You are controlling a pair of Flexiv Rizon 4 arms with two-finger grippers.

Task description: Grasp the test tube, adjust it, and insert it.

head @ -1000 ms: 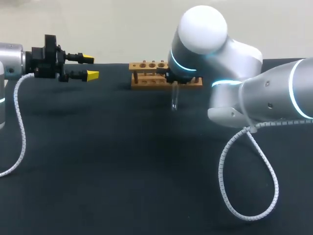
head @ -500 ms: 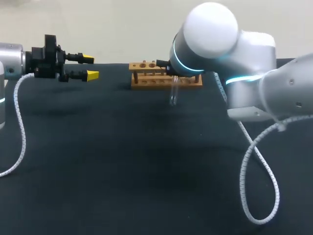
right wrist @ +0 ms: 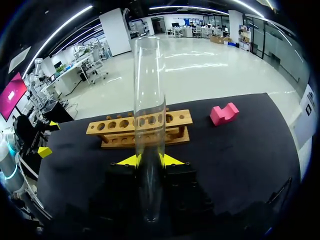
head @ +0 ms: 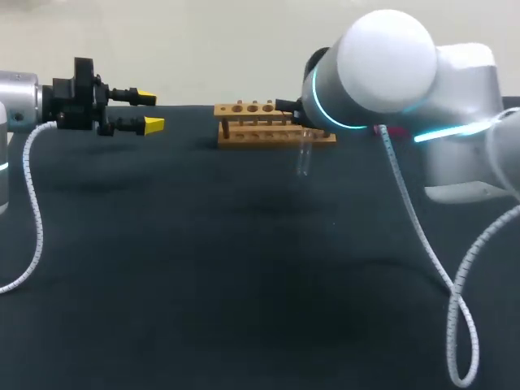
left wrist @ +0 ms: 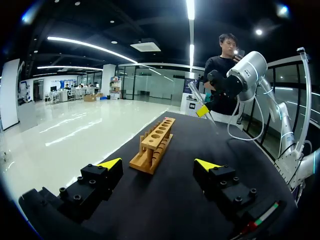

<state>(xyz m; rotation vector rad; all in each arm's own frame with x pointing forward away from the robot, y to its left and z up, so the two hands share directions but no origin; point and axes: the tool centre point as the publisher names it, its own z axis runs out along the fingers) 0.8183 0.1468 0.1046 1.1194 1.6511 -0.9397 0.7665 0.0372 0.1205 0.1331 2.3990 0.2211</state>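
Clenched the jaws of the right gripper (right wrist: 149, 161) on the test tube (right wrist: 149, 100), pinched from both sides by the yellow tips around the middle. Held the tube roughly upright and aloft, in front of the wooden rack (head: 244, 136) toward its right end, in none of its holes. Spread the jaws of the left gripper (head: 146, 111) wide, with nothing between them. Held that gripper over the left far edge of the black table (head: 203, 268), well apart from the rack, fingers pointed toward it. Saw a pink block (right wrist: 223, 113) on the table near the rack's end away from the left gripper.
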